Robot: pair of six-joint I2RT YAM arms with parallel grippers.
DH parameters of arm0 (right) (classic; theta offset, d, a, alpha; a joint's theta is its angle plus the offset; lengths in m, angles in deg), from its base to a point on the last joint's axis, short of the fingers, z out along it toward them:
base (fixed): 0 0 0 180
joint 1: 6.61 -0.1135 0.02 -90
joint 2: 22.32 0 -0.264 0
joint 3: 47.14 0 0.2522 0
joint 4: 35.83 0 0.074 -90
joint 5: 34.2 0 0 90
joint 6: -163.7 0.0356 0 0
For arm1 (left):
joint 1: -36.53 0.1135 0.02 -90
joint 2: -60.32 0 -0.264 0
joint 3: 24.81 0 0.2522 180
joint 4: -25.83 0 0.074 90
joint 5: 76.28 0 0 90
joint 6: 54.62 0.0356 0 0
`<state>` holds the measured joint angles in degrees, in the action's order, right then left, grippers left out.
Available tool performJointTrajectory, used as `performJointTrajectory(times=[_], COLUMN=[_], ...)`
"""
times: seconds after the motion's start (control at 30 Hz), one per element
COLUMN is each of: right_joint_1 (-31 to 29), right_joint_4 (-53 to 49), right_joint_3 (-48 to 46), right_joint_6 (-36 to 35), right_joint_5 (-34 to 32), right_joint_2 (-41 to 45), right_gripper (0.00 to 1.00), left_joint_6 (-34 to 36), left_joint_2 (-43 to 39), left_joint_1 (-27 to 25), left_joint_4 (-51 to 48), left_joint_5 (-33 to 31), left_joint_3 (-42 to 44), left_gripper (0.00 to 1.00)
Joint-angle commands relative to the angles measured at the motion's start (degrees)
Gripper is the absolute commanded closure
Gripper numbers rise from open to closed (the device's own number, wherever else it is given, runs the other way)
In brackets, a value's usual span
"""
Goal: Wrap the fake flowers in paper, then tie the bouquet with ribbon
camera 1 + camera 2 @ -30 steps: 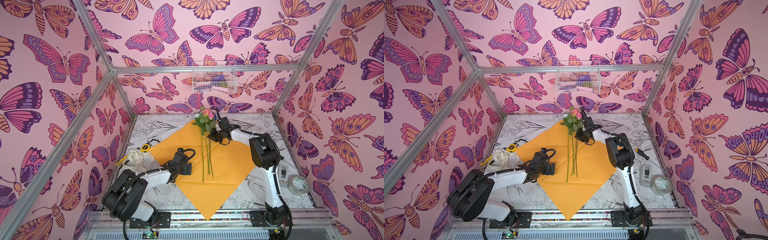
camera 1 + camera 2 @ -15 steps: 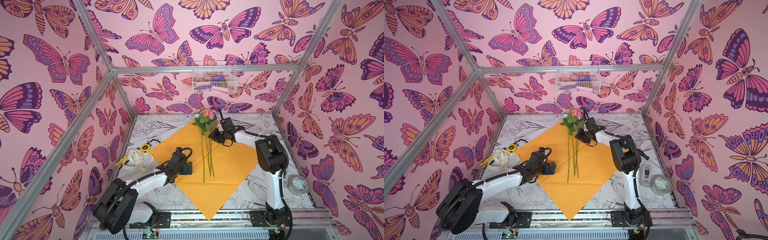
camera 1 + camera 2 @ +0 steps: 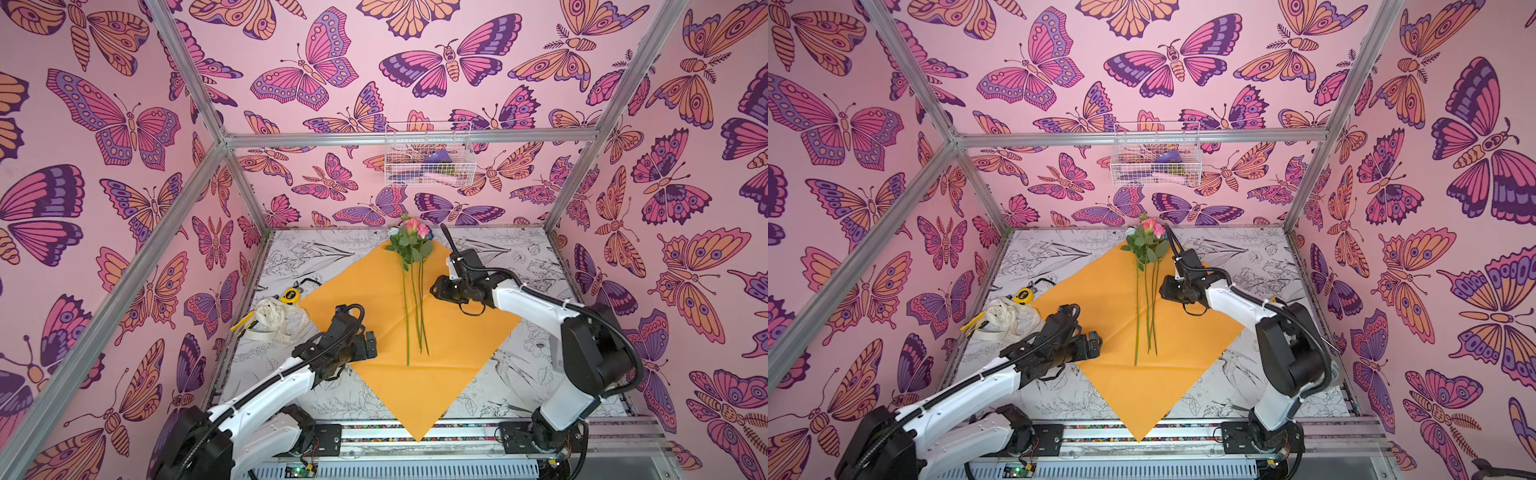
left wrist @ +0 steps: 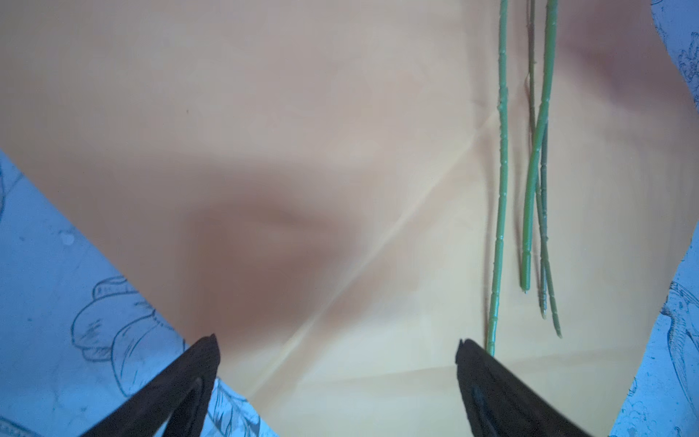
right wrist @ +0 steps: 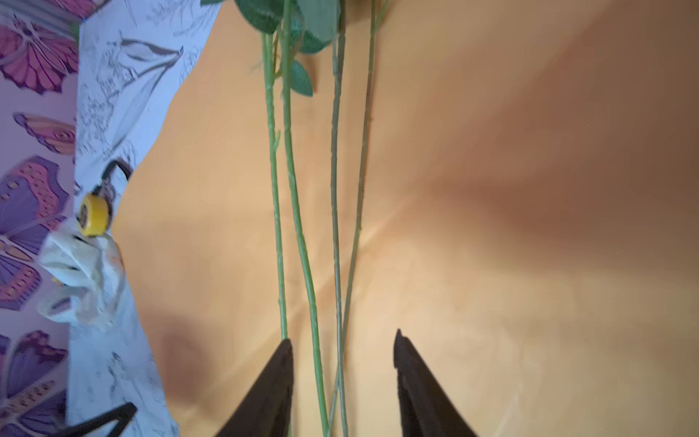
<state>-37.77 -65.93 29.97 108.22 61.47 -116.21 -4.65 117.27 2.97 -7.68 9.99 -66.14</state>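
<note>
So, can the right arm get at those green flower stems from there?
Probably yes: the right gripper is open close beside the stems, which lie bare on the orange paper, nothing between.

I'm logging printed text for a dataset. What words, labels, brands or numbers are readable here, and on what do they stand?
No text can be read in any view.
cream ribbon: any print is too small to read.
yellow tape measure: the dark mark on its face is too small to read.
wire basket: no legible label on its contents.
table cover: line drawings only, no words.
</note>
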Motion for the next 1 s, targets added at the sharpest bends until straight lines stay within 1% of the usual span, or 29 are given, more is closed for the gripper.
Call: performJointTrajectory(times=[0.0, 0.1, 0.17, 0.23, 0.3, 0.37, 0.47, 0.5, 0.53, 0.57, 0.67, 0.77, 0.87, 0.97], right_joint_1=[-4.9, -11.98, -17.92, -25.08, -31.62, -38.06, -46.06, -47.65, -49.7, -51.72, -56.54, -59.8, -62.38, -65.24], right_joint_4=[-6.85, -9.25, -11.03, -12.91, -14.66, -15.69, -16.16, -16.29, -16.48, -16.51, -16.03, -15.02, -16.39, -20.55], right_joint_3=[-5.17, -9.91, -12.24, -14.0, -15.11, -16.14, -17.37, -17.5, -17.48, -17.24, -16.43, -15.45, -12.09, -7.04], right_joint_6=[-5.65, -7.5, -8.77, -9.31, -8.9, -7.98, -6.75, -6.28, -5.85, -5.18, -3.94, -3.01, -2.41, -2.04], right_joint_5=[-12.05, -18.79, -23.42, -27.54, -30.32, -31.64, -31.85, -31.95, -32.08, -32.47, -33.3, -34.01, -34.53, -37.42], right_joint_2=[6.41, 12.24, 15.42, 18.03, 19.57, 20.38, 20.09, 19.75, 19.17, 18.52, 16.07, 12.39, 6.11, -1.3], right_gripper=[0.49, 0.47, 0.46, 0.43, 0.41, 0.38, 0.37, 0.36, 0.26, 0.01, 0.0, 0.0, 0.01, 0.01], left_joint_6=[-4.27, -5.36, -5.5, -6.01, -6.91, -8.17, -9.58, -9.95, -10.15, -10.48, -11.06, -12.09, -12.86, -12.66], left_joint_2=[-3.15, -5.07, -5.74, -5.93, -5.93, -6.28, -7.25, -7.58, -7.73, -7.69, -6.86, -5.88, -5.62, -5.36], left_joint_1=[-0.69, -2.17, -3.97, -5.26, -5.89, -6.4, -6.78, -6.79, -6.78, -6.78, -6.78, -6.78, -6.73, -6.76], left_joint_4=[-5.71, -8.33, -9.69, -10.65, -10.93, -10.87, -10.77, -10.84, -10.92, -10.96, -11.32, -11.58, -11.89, -12.24], left_joint_5=[1.06, 0.38, -1.27, -2.63, -3.06, -3.12, -3.79, -3.96, -4.29, -4.68, -6.23, -7.87, -9.43, -10.07], left_joint_3=[2.09, 2.43, 2.39, 2.34, 2.52, 2.94, 3.55, 3.75, 3.75, 3.75, 3.21, 2.53, 1.75, 0.73], left_gripper=[0.01, 0.01, 0.01, 0.0, 0.0, 0.0, 0.0, 0.0, 0.0, 0.0, 0.0, 0.0, 0.0, 0.0])
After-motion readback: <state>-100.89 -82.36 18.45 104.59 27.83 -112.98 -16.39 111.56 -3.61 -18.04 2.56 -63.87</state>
